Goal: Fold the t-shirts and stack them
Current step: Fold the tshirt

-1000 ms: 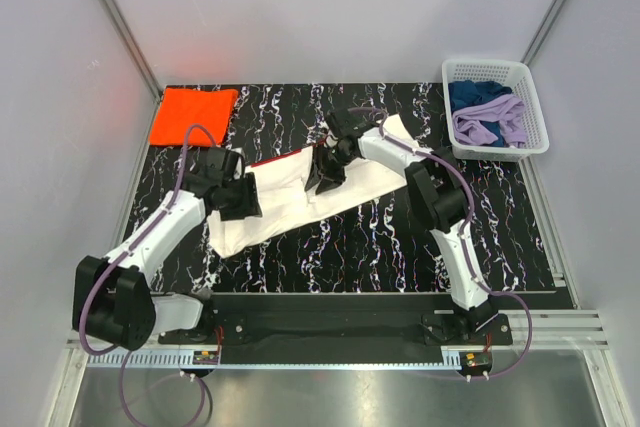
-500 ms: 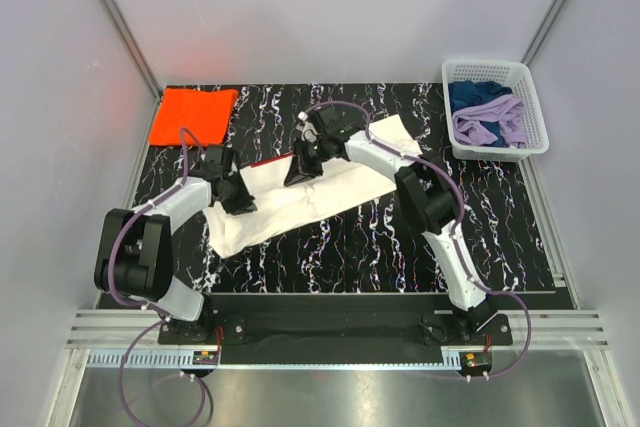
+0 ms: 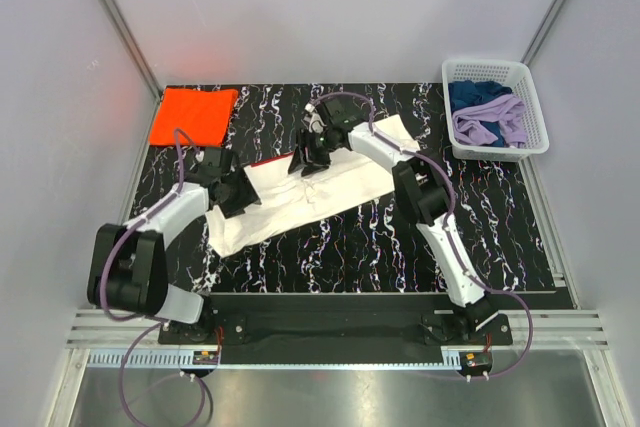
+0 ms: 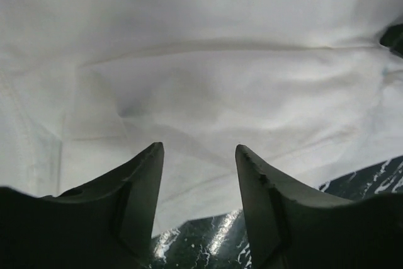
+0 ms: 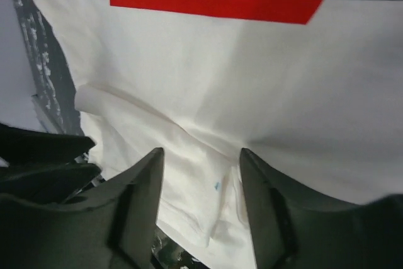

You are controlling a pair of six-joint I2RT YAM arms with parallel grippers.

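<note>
The white t-shirt [image 3: 320,187] lies folded into a long band, running diagonally across the black marbled table [image 3: 400,237], with a red strip [image 3: 270,160] at its far edge. The orange t-shirt [image 3: 193,114] lies folded at the back left. My left gripper [image 3: 236,197] is open over the band's left part; in the left wrist view [image 4: 198,149] its fingers hover over white cloth [image 4: 201,80] near its edge. My right gripper [image 3: 308,157] is open over the band's far edge; the right wrist view [image 5: 201,152] shows white cloth [image 5: 189,92] and the red print [image 5: 214,4] beyond the fingers.
A white basket [image 3: 530,97] at the back right holds blue and purple clothes. White walls with metal rails enclose the table. The arm bases stand on a black plate [image 3: 330,312] at the near edge.
My right gripper has moved left and back along the white shirt's far edge. My left arm has folded in closer to its base, its gripper staying at the shirt's left part.
</note>
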